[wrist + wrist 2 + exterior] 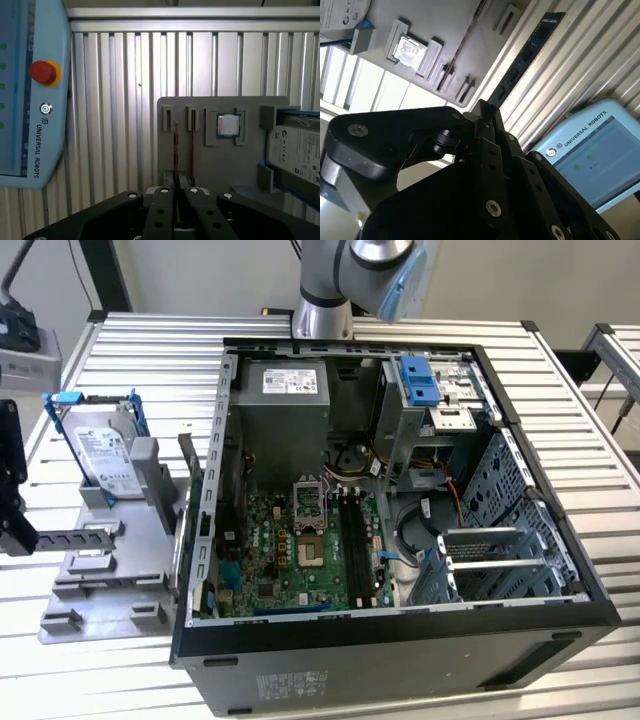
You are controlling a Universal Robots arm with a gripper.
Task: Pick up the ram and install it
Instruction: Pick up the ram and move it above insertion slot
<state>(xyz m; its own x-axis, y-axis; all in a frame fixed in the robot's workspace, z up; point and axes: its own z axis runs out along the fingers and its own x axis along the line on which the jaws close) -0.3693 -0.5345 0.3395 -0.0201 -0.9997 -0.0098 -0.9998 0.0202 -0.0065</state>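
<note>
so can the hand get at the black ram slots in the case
Probably yes: the hand holds the ram, the case lies open and its black slots sit bare, cables off to the exterior view's right.

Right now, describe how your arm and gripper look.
The arm is a silver-grey tube with rounded joints, one capped in light blue. In the first wrist view the gripper is matte black, with broad outer links and slim, bar-like fingers dotted with silver rivets and small holes.
</note>
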